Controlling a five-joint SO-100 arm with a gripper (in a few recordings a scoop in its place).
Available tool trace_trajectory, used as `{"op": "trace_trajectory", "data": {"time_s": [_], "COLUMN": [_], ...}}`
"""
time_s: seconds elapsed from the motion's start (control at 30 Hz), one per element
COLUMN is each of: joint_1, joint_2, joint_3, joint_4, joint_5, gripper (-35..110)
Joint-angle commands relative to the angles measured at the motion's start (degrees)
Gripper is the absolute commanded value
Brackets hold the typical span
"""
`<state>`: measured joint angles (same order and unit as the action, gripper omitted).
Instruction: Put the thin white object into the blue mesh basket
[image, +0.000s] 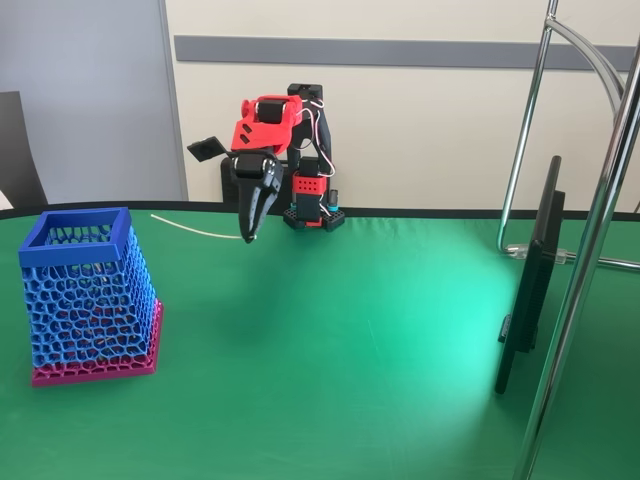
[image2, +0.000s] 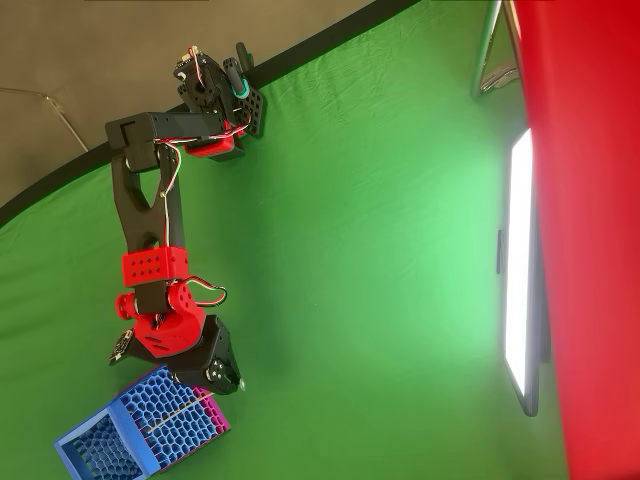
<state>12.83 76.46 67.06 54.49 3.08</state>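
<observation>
Up over the green table (image: 380, 330) the gripper (image: 250, 232) has its black fingers pinched together on one end of the thin white strand (image: 195, 227), so the rest of it sticks out sideways in the air, pointing toward the blue basket (image: 85, 290) in the fixed view. From overhead, the strand (image2: 180, 412) runs across the side of the basket (image2: 140, 430), not over the open top, with the gripper (image2: 222, 378) just beside the basket's pink base. That's my worry: the thing is stiff and roughly as long as the basket is wide, so if it's let go like this it probably lands across the rim, snags in the mesh, or slides down onto the table. It likely needs tipping down first.
</observation>
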Motion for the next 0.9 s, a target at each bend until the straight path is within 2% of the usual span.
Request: {"op": "trace_trajectory", "data": {"time_s": [0.0,0.43,0.87], "joint_1": [1.1,8.4,20.0], "joint_2": [3.9,3.1,-5.6], "joint_3": [-2.8,-8.4,-19.3], "joint_4": [-1.5,-4.4,-6.6], "joint_5": [-1.6,-9.8,-16.2], "gripper": [4,3,3]}}
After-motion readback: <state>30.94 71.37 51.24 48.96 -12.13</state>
